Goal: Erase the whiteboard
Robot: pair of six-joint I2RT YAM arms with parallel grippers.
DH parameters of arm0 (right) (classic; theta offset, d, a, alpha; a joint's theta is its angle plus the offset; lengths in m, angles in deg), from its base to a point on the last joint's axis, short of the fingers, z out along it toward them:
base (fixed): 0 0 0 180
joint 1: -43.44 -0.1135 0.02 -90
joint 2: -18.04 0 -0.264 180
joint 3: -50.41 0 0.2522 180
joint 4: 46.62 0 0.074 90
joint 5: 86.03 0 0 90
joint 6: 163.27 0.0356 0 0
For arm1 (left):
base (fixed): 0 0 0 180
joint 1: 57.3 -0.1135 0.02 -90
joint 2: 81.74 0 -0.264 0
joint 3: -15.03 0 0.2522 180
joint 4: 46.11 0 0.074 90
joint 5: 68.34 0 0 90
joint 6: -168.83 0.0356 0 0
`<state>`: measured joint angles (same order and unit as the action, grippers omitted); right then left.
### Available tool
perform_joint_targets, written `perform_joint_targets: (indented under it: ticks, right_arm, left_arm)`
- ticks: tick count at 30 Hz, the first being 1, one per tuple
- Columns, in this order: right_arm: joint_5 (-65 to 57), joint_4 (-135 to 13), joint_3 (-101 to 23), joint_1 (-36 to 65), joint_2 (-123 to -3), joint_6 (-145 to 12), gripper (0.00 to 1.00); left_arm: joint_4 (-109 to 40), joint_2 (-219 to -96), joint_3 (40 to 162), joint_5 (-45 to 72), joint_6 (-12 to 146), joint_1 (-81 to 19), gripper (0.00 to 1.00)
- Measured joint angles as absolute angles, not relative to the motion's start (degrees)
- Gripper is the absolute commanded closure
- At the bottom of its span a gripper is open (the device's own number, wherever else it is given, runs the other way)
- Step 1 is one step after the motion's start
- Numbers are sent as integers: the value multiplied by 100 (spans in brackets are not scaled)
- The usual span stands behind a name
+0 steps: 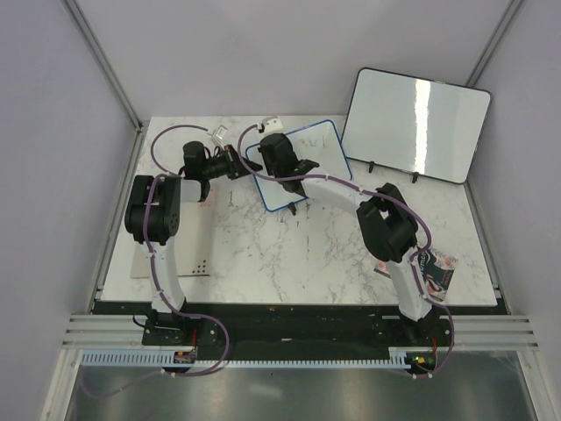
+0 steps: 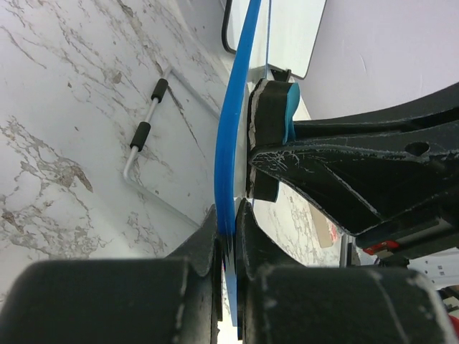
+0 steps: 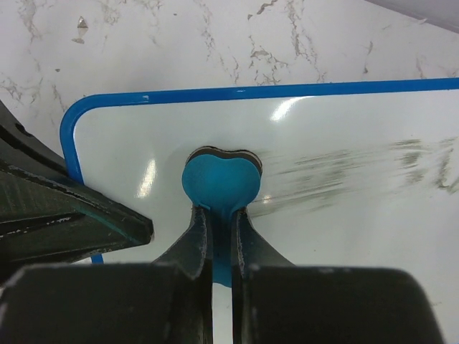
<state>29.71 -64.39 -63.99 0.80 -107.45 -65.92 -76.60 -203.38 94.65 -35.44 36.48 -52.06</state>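
Note:
The whiteboard [image 1: 311,153], small with a blue rounded frame, lies tilted on the marble table at the back centre. My left gripper [image 1: 238,165] is shut on its left blue edge [image 2: 228,179]. My right gripper [image 1: 279,158] is shut on a blue eraser [image 3: 221,183] and presses its dark felt against the board's white face [image 3: 344,236] near the left corner. Grey smeared marker streaks [image 3: 358,168] run to the right of the eraser. The eraser [image 2: 272,115] shows edge-on in the left wrist view, against the board.
A larger black-framed blank whiteboard [image 1: 414,123] leans at the back right. A colourful packet [image 1: 434,267] lies by the right arm's base. A white plate [image 1: 171,267] lies at the front left. A bent wire stand with black sleeves [image 2: 147,122] lies behind the blue board.

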Motion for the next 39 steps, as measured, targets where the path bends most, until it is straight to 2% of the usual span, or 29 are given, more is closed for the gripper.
perform_joint_targets:
  ticks: [9, 20, 29, 39]
  right_arm:
    - [2022, -6468, -6600, 1016, -10739, -6139, 100]
    - [2490, -6122, -5898, 2259, -10496, -5713, 100]
    - [2781, -6173, -5524, 2214, -10319, -5619, 100]
    - [3041, -6771, -6158, 1254, -10500, -6117, 100]
  left_arm:
    - [-7566, -20338, 9520, -3500, 3646, -5191, 98]
    - [-7483, -20268, 9550, -3553, 3640, -5147, 98]
    - [-7483, -20264, 9550, -3603, 3648, -5143, 98]
    - [-7382, -20264, 9550, -3590, 3692, -5145, 98]
